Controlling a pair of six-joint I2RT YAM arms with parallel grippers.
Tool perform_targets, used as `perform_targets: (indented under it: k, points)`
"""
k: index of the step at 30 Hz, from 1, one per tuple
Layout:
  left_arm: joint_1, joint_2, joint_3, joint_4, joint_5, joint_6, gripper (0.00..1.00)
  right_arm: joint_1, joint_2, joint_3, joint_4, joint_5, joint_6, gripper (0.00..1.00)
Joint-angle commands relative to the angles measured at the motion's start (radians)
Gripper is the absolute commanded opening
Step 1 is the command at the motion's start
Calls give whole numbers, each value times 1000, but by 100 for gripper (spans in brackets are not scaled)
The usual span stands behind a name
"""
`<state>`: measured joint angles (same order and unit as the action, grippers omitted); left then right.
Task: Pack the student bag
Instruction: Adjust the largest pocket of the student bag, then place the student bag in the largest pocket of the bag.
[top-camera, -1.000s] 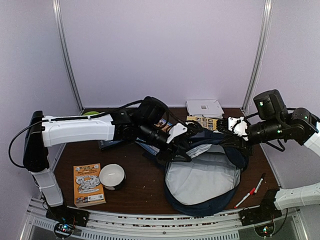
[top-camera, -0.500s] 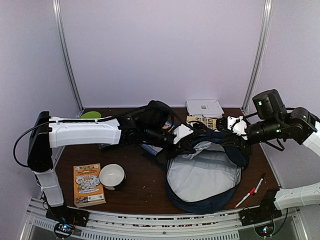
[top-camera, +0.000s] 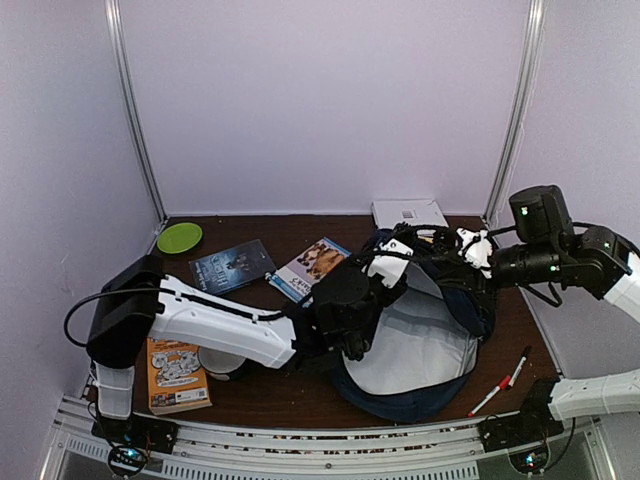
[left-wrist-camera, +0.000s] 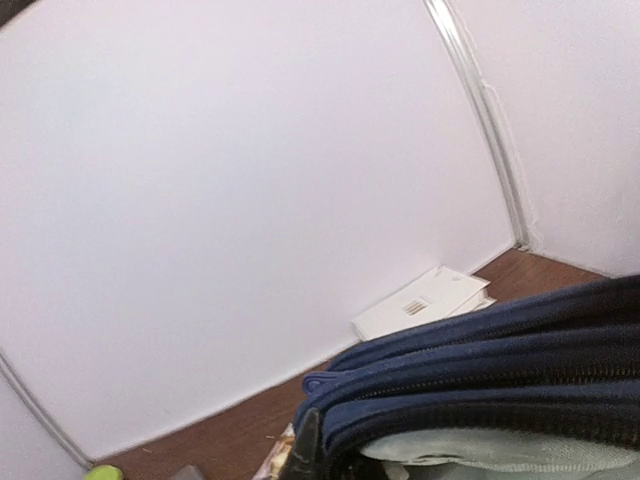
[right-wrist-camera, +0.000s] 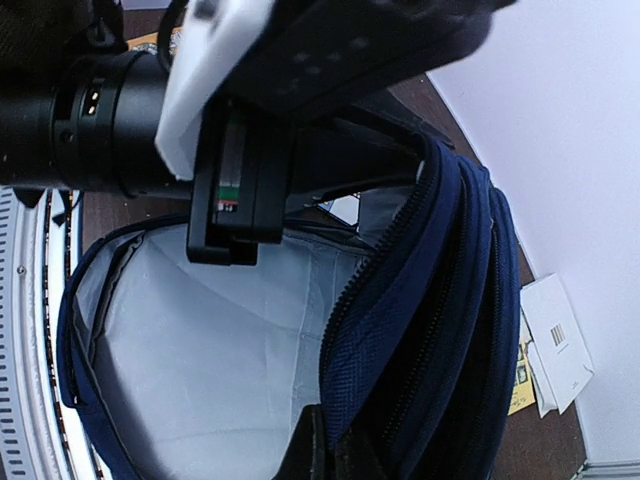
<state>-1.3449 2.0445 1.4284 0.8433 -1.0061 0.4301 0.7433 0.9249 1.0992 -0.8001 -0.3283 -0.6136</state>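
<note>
The student bag (top-camera: 420, 345), navy with a pale grey lining, lies on the table with its main compartment gaping wide. My left gripper (top-camera: 395, 258) reaches across from the near left and is shut on the bag's far upper rim. In the left wrist view one dark finger (left-wrist-camera: 305, 448) presses the zip edge of the bag (left-wrist-camera: 500, 340). My right gripper (top-camera: 463, 255) is shut on the rim at the bag's far right. In the right wrist view the navy rim of the bag (right-wrist-camera: 430, 330) runs down into the gripper (right-wrist-camera: 335, 455), and the left arm's wrist hangs above the lining.
A green disc (top-camera: 180, 237), a dark book (top-camera: 232, 265) and a colourful booklet (top-camera: 312, 262) lie at the back left. A white box (top-camera: 408, 213) sits by the back wall. An orange book (top-camera: 176, 370) and a white bowl (top-camera: 215, 360) lie near left; two markers (top-camera: 502, 382) near right.
My left arm swung down toward the near edge while its gripper moved back onto the bag's far rim and shut there. The bag's mouth stands wider. The right arm barely moved.
</note>
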Motion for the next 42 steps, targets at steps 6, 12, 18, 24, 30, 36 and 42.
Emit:
perform_targets:
  k: [6,12,18,24,30,36,42]
  points:
    - [-11,22,-24,628,-419,533,53,-27,17,-58,114,130,168,0]
    - [-37,-183,-164,220,-417,340,59,-72,51,-21,159,165,218,0]
    - [50,-486,-92,-932,115,-591,98,-82,34,-46,107,109,194,0]
    - [72,-545,-116,-1056,387,-484,98,-88,-8,-128,88,102,166,0]
    - [144,-600,-127,-1209,705,-523,98,-113,-29,-234,146,112,171,0]
    - [196,-566,-55,-1370,957,-552,91,-129,-45,-258,129,52,155,0]
    - [467,-538,-50,-1443,1011,-779,87,-128,-75,-265,1,-31,45,0]
